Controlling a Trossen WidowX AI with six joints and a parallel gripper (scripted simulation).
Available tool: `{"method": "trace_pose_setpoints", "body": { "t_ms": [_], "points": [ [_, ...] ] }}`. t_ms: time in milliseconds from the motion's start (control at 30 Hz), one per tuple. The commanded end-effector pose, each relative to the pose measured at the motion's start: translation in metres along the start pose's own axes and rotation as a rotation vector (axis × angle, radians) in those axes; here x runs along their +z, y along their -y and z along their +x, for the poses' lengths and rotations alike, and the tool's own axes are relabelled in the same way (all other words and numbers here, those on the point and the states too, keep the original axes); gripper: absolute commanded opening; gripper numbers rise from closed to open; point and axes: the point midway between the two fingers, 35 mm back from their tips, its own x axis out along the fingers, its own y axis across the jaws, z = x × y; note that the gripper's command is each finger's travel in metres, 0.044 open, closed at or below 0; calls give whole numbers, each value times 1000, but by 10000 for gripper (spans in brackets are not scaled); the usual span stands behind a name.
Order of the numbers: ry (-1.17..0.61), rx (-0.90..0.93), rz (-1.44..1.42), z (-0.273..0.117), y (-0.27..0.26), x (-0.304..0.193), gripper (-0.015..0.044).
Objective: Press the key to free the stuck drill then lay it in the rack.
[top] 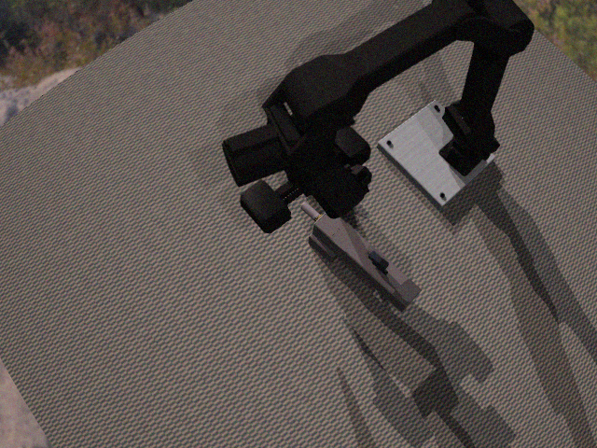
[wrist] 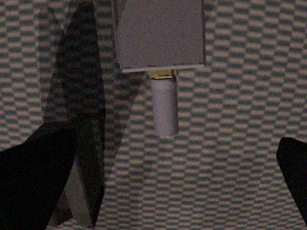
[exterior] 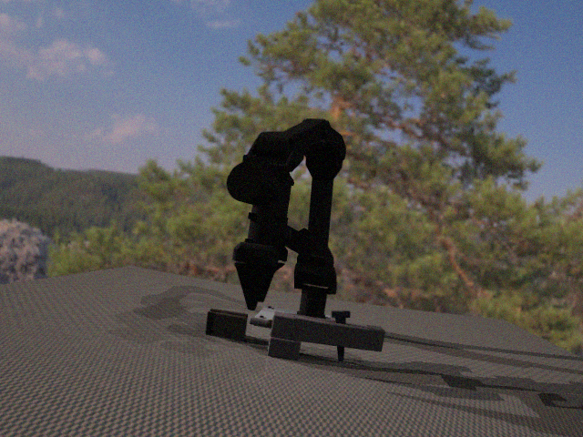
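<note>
My gripper's (top: 301, 204) (exterior: 252, 308) (wrist: 177, 155) fingers stand apart, empty; pulling comes next: descend, then close on the drill (top: 311, 210) (exterior: 260, 321) (wrist: 165, 107) between them.

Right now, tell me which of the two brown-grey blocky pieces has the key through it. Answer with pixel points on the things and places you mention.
The longer piece (top: 348, 243) (exterior: 320, 330) (wrist: 160, 34): the dark key (top: 378, 260) (exterior: 341, 314) shows above and below it. The shorter piece (exterior: 228, 324) (wrist: 82, 196) has none.
</note>
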Motion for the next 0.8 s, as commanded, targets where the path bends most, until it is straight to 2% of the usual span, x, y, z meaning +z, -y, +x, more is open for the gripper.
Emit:
{"method": "trace_pose_setpoints", "body": {
  "t_ms": [0, 767],
  "points": [
    [1, 12, -109, 10, -4, -11, 440],
    [1, 12, -109, 23, -3, -8, 440]
  ]
}}
